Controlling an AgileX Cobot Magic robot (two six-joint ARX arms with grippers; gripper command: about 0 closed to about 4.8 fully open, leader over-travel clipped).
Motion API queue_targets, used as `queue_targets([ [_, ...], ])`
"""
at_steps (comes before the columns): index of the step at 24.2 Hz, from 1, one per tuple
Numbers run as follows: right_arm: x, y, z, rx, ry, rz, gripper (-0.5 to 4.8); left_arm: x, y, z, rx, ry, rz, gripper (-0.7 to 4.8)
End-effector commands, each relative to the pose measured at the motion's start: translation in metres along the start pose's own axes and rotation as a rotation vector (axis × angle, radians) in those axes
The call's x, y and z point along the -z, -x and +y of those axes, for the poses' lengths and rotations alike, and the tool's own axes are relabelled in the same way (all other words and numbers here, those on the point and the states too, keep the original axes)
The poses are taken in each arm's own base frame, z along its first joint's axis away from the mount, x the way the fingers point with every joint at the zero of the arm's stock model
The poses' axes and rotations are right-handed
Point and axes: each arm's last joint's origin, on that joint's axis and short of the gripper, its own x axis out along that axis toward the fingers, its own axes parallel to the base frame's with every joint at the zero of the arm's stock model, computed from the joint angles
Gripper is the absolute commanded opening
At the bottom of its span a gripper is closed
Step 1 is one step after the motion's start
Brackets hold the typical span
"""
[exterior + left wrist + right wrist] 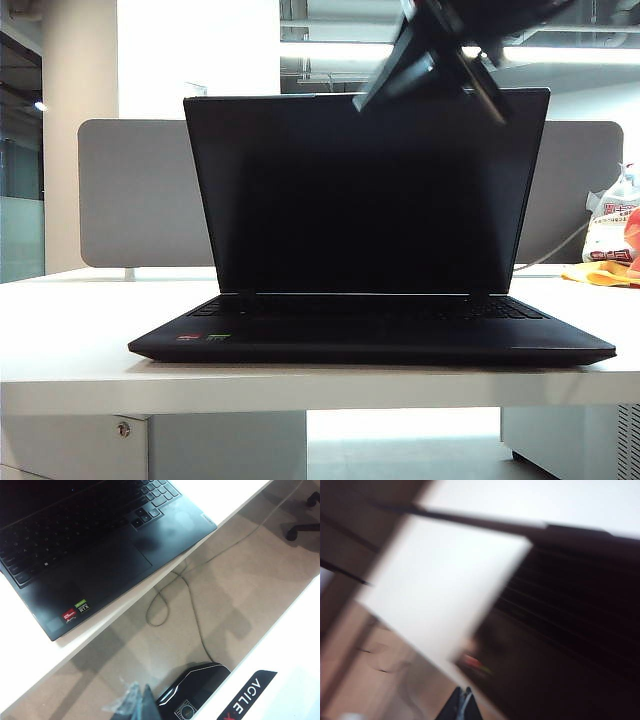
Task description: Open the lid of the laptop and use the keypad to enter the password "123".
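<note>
Your laptop (370, 340) sits on the desk (60, 340), lid (365, 195) up, so the keypad (159, 491) is reachable. Right hand (425, 60), pressed together, hangs above the lid; left hand (142, 705), also pressed together, waits off the desk edge.

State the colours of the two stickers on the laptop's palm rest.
One sticker is red, the other green and black; clearest in the left wrist view.

We see the laptop (370, 340) in matt black plastic, its screen (365, 195) dark and faintly glossy — the palm rest (95, 575) smooth, showing dull smudges. The table (60, 340) looks smooth white laminate; the divider board (135, 195) behind looks matt grey — perhaps felt.
</note>
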Motion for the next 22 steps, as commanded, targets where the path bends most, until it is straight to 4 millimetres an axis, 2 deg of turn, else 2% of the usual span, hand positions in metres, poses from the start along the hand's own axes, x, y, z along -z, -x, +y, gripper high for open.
queue_targets([
  [1, 0.006, 0.002, -0.009, 0.278, 0.136, 0.002, -0.05, 0.000, 0.001, 0.000, -0.002, 0.007, -0.004, -0.02],
  [4, -0.001, 0.003, -0.010, 0.396, 0.230, -0.073, -0.05, 0.000, 0.001, 0.000, -0.003, 0.007, -0.004, -0.02],
  [9, -0.010, 0.004, -0.009, 0.484, 0.290, -0.186, -0.05, 0.000, 0.001, 0.000, -0.003, 0.007, -0.004, -0.02],
  [18, -0.016, -0.007, -0.016, 0.525, 0.330, -0.213, -0.05, -0.001, 0.001, 0.000, -0.019, 0.007, -0.014, -0.02],
  [22, -0.038, -0.006, -0.008, 0.526, 0.363, -0.256, -0.05, -0.001, 0.001, 0.001, -0.023, 0.007, -0.015, -0.02],
])
